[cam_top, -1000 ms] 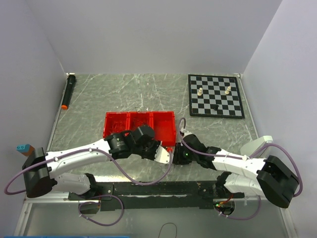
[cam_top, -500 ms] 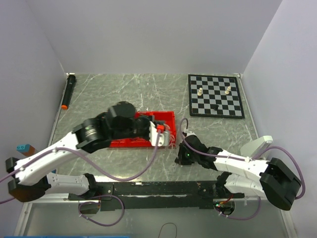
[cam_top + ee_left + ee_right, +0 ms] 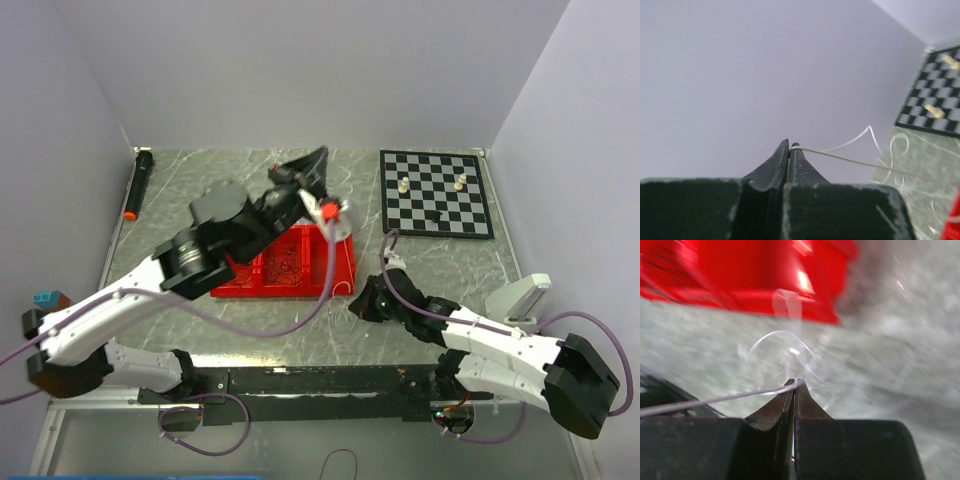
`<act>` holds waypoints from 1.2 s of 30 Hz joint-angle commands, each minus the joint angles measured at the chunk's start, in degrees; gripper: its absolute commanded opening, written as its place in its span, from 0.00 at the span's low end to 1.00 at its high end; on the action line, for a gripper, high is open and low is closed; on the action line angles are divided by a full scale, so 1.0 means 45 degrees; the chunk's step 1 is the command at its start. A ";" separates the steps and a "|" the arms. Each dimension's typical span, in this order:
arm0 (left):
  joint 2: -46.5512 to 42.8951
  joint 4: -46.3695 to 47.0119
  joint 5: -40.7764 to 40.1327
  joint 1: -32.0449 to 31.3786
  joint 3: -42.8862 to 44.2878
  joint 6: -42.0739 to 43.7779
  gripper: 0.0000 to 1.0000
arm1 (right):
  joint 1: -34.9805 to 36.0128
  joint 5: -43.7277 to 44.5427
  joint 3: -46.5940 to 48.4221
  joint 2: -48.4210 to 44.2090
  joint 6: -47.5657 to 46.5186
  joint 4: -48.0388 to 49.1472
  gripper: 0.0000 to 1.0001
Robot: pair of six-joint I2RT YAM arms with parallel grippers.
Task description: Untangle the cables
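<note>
While the left tool (image 3: 789,146) hangs in the air past the red tray's (image 3: 283,292) far edge, each tool pinches a white cable (image 3: 850,159).
The left tool's fingers are pressed together on the thin strand, which trails off toward the chessboard (image 3: 435,193) beyond the tray's far right corner. The right tool (image 3: 796,382), low over the surface (image 3: 200,190) just off the tray's near right corner, is likewise clamped on a white strand, with loose loops lying between it and the tray. The other cables (image 3: 290,265) sit tangled inside the tray's left and middle compartments.
</note>
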 commanded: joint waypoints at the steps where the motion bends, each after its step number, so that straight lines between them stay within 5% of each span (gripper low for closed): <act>1: 0.0281 0.6053 -0.2428 0.0064 0.3673 0.0563 0.01 | 0.0127 0.0636 -0.0528 0.0299 0.0441 -0.2181 0.02; 5: 0.0867 0.6425 -0.2527 0.0044 0.5120 0.0367 0.01 | 0.0322 0.0714 -0.0625 0.0455 0.0637 -0.2376 0.05; 9: 0.1240 0.5959 -0.2099 0.0025 0.6352 0.0153 0.01 | 0.0576 0.0694 -0.0782 0.0456 0.0734 -0.2357 0.36; 13: 0.0579 0.4633 -0.0949 -0.0072 0.5753 -0.0392 0.05 | 0.0908 0.0889 -0.0880 -0.0205 0.0638 -0.2473 0.48; 17: 0.0107 0.4007 -0.0458 -0.0229 0.4967 -0.0511 0.09 | 0.1045 0.1202 -0.0568 -0.1396 0.0248 -0.2747 0.52; 24: -0.0127 -0.0228 0.0889 -0.0307 0.5064 -0.1779 0.17 | 0.1065 0.1905 0.1245 -0.4074 -0.1917 -0.2630 0.59; 31: -0.0380 -0.3552 0.2354 -0.0366 0.4344 -0.3128 0.28 | 0.1065 0.1341 0.3786 -0.4447 -0.5278 -0.1207 0.81; 36: -0.0694 -0.4510 0.3292 -0.0444 0.3347 -0.3402 0.28 | 0.1065 0.0774 0.4686 -0.4486 -0.6471 0.0121 0.87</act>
